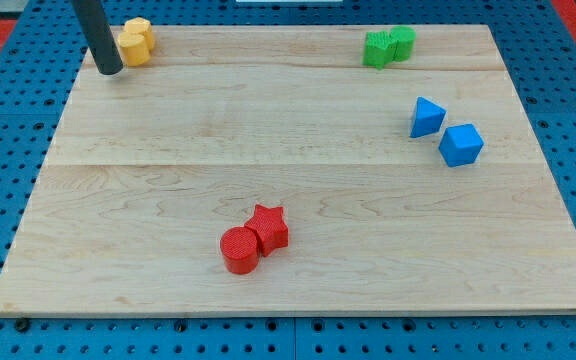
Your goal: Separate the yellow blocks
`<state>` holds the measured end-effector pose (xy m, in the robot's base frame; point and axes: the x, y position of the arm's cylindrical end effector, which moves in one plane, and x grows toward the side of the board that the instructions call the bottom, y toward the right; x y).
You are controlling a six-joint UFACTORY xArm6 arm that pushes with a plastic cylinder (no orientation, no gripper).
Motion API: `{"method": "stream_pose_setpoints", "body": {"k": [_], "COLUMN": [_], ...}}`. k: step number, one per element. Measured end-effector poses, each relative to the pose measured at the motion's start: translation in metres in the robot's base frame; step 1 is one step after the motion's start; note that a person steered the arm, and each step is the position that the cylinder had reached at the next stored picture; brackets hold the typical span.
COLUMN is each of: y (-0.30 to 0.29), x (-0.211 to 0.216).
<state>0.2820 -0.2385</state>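
Observation:
Two yellow blocks sit touching at the view's top left: one [134, 47] nearer the view's bottom, the other [140, 29] just above it; their shapes are hard to make out. My tip [110, 71] is on the board just left of and slightly below the lower yellow block, with a small gap to it. The dark rod rises from the tip toward the view's top.
Wooden board [298, 160] on a blue pegboard. Two green blocks [378, 48] [403, 41] touch at the top right. A blue triangular block [426, 117] and a blue cube-like block [460, 144] at right. A red cylinder [239, 250] touches a red star [269, 227] at bottom centre.

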Motion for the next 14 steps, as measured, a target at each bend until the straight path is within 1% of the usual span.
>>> {"method": "stream_pose_setpoints", "body": {"k": [2,3,4,5,7,9,11,12,13,14], "y": [0.0,0.023,0.08,0.097,0.1,0.098,0.1,0.094,-0.001,-0.047], "x": [-0.004,0.037,0.091,0.099,0.088,0.089,0.105,0.113,0.076,0.039]}}
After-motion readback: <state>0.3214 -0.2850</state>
